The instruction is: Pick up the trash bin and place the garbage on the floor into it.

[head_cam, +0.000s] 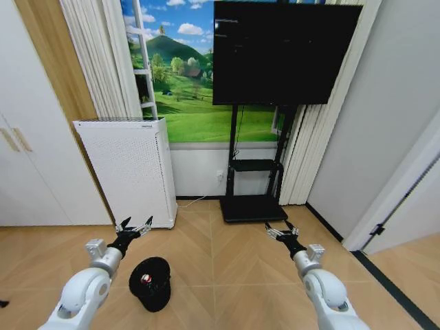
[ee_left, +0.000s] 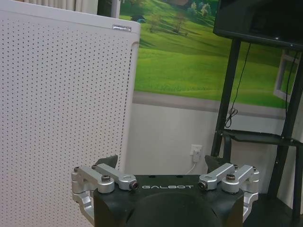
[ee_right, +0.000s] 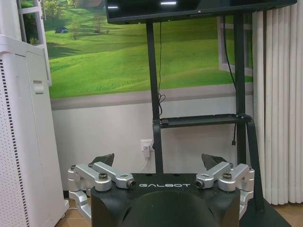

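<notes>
The trash bin (head_cam: 150, 283), a small black wire-mesh basket, sits on the herringbone floor (head_cam: 227, 261) at lower left, seen from above. A small red-and-white piece of garbage (head_cam: 145, 278) shows inside its outline. My left gripper (head_cam: 134, 227) hovers open just beyond and left of the bin, with nothing between its fingers. In the left wrist view the left gripper (ee_left: 162, 163) faces the white appliance and the wall. My right gripper (head_cam: 282, 230) is held open over bare floor to the right. In the right wrist view the right gripper (ee_right: 158, 160) points at the TV stand.
A tall white perforated appliance (head_cam: 130, 172) stands against the wall behind the bin. A black TV stand (head_cam: 251, 206) with its base plate sits at centre back, carrying a large dark screen (head_cam: 282, 51). White cabinet doors (head_cam: 27, 158) lie left, and a dark floor strip (head_cam: 385, 282) runs along the right wall.
</notes>
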You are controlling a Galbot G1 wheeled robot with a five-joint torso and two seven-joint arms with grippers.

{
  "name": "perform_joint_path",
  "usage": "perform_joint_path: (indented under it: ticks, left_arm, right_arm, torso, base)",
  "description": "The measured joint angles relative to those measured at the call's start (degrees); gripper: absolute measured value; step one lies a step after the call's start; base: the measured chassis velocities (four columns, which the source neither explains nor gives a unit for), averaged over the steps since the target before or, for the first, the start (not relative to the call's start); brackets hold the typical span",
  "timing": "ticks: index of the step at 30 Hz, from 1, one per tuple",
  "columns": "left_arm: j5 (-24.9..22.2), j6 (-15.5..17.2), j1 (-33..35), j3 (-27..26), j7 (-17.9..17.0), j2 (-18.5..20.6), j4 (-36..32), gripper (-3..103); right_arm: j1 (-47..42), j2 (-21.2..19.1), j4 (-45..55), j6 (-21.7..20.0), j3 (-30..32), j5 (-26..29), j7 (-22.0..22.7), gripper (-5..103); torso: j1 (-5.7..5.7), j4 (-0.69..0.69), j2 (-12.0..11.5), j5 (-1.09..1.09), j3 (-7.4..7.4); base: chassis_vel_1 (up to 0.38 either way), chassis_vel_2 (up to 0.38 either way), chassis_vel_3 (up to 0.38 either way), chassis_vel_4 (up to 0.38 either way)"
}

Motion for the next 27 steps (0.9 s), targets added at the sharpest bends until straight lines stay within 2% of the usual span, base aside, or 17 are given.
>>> perform_joint_path:
  ticks: [27]
  left_arm:
    - [1.1,0.3,1.1,-0.2,-0.3,-0.6,-1.6,100]
  right_arm:
    - [-1.5,0.0,1.4,0.3,0.8,0.3,-0.1,100]
  torso:
    - [2.73,0.0,6.5,0.0,3.78]
  base:
    - [0.0,0.0,0.0,0.0]
